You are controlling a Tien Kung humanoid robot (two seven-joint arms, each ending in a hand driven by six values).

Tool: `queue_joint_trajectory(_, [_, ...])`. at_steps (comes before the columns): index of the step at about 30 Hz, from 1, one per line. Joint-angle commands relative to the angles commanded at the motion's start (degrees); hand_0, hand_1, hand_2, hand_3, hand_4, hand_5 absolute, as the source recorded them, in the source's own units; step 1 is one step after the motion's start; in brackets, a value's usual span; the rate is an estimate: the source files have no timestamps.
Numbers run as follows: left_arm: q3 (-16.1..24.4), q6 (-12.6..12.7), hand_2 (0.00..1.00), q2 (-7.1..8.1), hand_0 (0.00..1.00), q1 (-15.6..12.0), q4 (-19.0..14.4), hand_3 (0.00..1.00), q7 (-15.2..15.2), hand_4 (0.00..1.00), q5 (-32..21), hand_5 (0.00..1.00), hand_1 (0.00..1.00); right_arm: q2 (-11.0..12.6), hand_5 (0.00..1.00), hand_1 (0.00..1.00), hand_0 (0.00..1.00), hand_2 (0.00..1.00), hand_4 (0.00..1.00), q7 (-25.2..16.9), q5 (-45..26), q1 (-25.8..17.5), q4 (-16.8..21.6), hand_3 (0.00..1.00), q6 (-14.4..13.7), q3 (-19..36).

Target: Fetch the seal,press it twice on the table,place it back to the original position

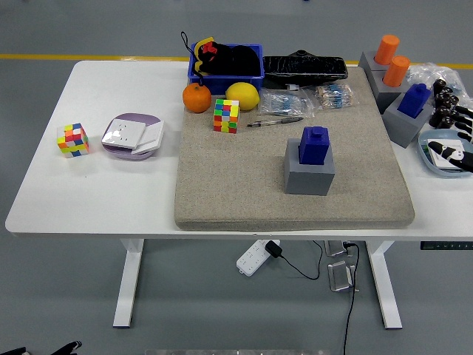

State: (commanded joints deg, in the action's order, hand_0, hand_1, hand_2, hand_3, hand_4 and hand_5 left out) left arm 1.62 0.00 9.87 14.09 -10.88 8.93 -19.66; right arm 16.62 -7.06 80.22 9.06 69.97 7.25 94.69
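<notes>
Right hand: seen only at the right edge of the table as a white and black shape over a shallow blue-rimmed dish; whether the fingers are spread or curled cannot be told, and nothing is seen to be held.
Left hand: only its black fingertips are in view, at the bottom left corner.
Seal: taken to be the blue stamp standing upright in its grey block near the middle of the beige mat; it is untouched and well apart from the hand.
Look-alikes: a second blue stamp in a grey holder and two orange ones stand at the far right, nearer the hand; which is meant is a judgement only.
Step in hand: the reach toward the seal, judged as barely begun.
Approach: best made from above and from the right, so the pen and the colour cube behind are not brushed.
Grasp: the blue top is to be pinched on its side faces and lifted straight up, so the block is not dragged or tipped.
Pressing ground: open mat lies in front and to the left of the block.
Return: the block's position is to be left undisturbed so the seal can be reseated.
</notes>
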Motion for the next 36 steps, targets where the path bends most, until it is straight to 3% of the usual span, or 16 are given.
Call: queue_joint_trajectory(36, [0.1,0.0,0.762,0.05,0.813,-0.1,0.0,0.800,0.1,0.684,0.2,0.431,0.786,-0.1,0.215,0.875,0.904,0.846,0.998,0.4,0.3,-0.2,0.0,0.858,0.3,-0.1])
